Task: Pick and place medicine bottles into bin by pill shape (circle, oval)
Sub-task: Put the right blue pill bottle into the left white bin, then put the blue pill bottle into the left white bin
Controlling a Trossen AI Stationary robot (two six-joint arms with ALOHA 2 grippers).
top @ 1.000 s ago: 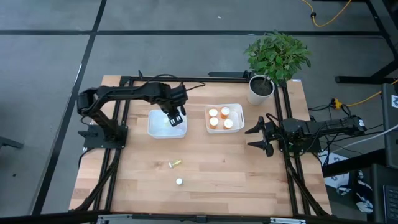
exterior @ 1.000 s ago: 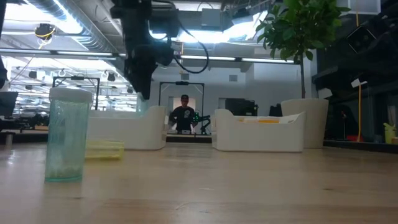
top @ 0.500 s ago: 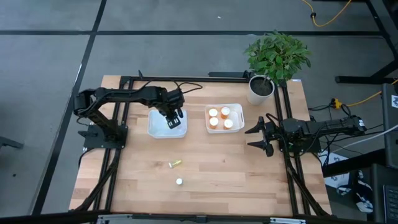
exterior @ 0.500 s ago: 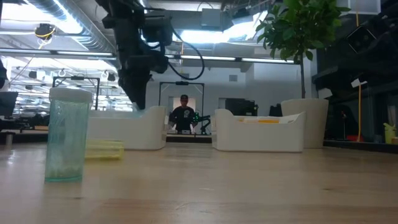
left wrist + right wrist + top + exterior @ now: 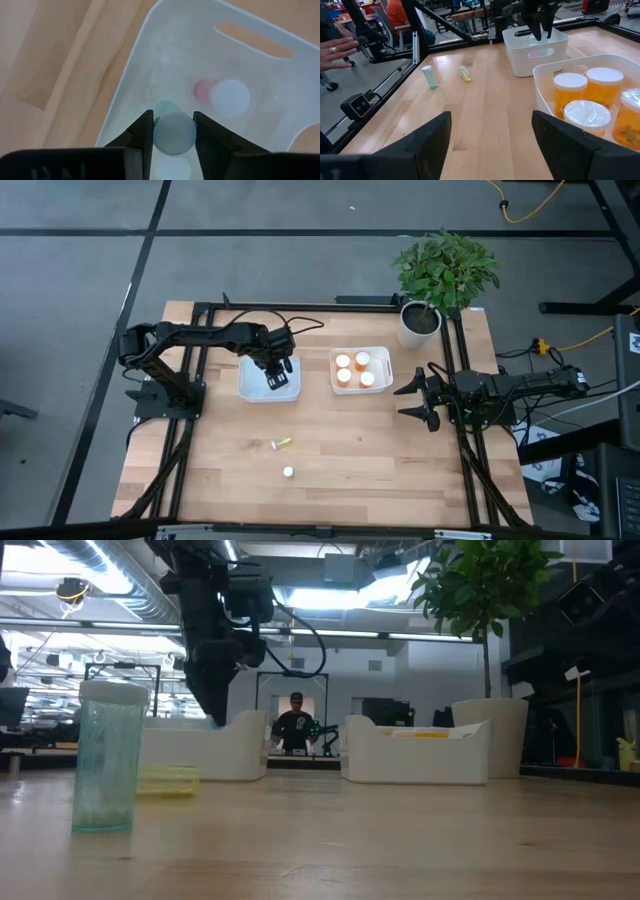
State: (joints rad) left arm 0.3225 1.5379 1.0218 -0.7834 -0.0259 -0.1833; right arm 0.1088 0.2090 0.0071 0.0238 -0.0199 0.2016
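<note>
Pink bottle (image 5: pixel 222 96) beside gripped bottle (image 5: pixel 173 132).

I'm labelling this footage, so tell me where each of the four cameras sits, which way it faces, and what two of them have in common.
High view: overhead, straight down; both arms, left bin, right bin.
Low view: table height, level across; standing green bottle, left arm above the left bin.
Left wrist view: looks down into the left bin; left gripper shut on a pale bottle.
Right wrist view: looks across the table; right gripper open, orange bottles.
Shared: high and right wrist views both show the lying yellow bottle.
</note>
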